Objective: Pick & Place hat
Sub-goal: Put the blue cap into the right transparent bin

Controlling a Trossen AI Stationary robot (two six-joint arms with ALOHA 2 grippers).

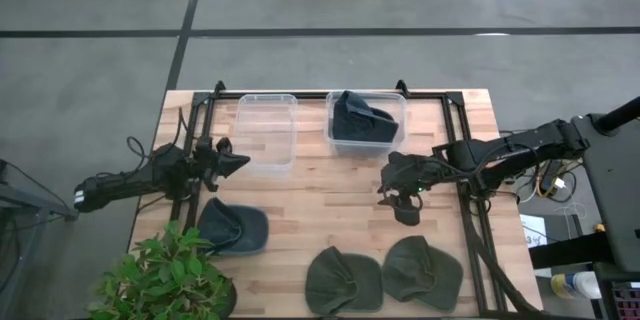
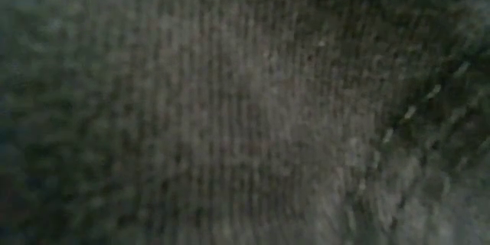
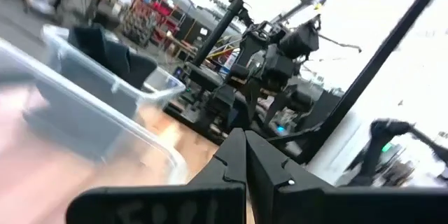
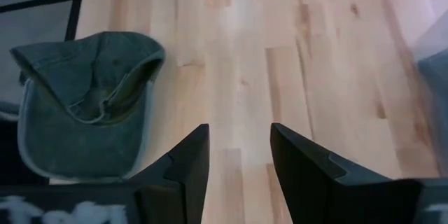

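Several hats show in the high view. A dark hat [image 1: 362, 118] lies in the right clear bin [image 1: 396, 130]. A blue-grey hat [image 1: 233, 228] and two green hats [image 1: 343, 280] [image 1: 422, 270] lie on the table's near part. My right gripper [image 1: 405, 210] hangs partly open over bare wood between the right bin and the green hats. In its wrist view [image 4: 239, 150] a green hat [image 4: 84, 105] lies upside down off to one side. My left gripper [image 1: 243, 160] is shut beside the empty left bin [image 1: 265, 128]; its wrist view [image 3: 245, 155] shows the fingers closed on nothing.
A potted plant [image 1: 160, 280] stands at the table's near left corner, next to the blue-grey hat. Dark fabric close to the lens fills the low view [image 2: 245, 107]. Bare wood [image 1: 320, 200] lies between the bins and the hats.
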